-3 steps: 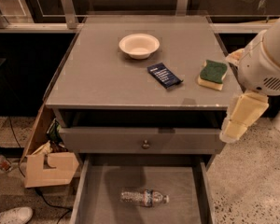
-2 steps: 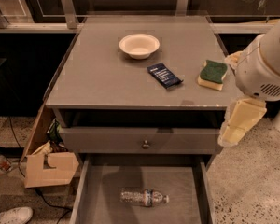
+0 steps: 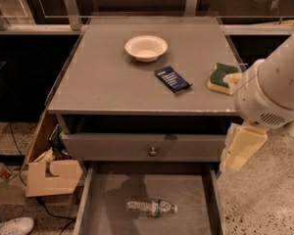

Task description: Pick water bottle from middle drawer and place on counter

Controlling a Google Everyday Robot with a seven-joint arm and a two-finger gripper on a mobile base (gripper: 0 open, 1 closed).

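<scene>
The water bottle (image 3: 151,207) lies on its side on the bare floor of the pulled-out middle drawer (image 3: 108,199), cap toward the right. Above it spreads the grey counter (image 3: 108,82). My gripper (image 3: 239,150), cream-coloured, hangs from the white arm (image 3: 272,92) just off the cabinet's right front corner. It sits above and to the right of the bottle, outside the drawer's right wall and apart from the bottle.
On the counter stand a white bowl (image 3: 146,48), a dark blue packet (image 3: 171,79) and a green-and-yellow sponge (image 3: 221,77). A shut drawer front with a small knob (image 3: 152,151) sits over the open drawer. A cardboard box (image 3: 51,176) and cables lie on the floor at left.
My gripper has come down and slightly left along the cabinet's right front corner. The bottle and the counter objects have not moved.
</scene>
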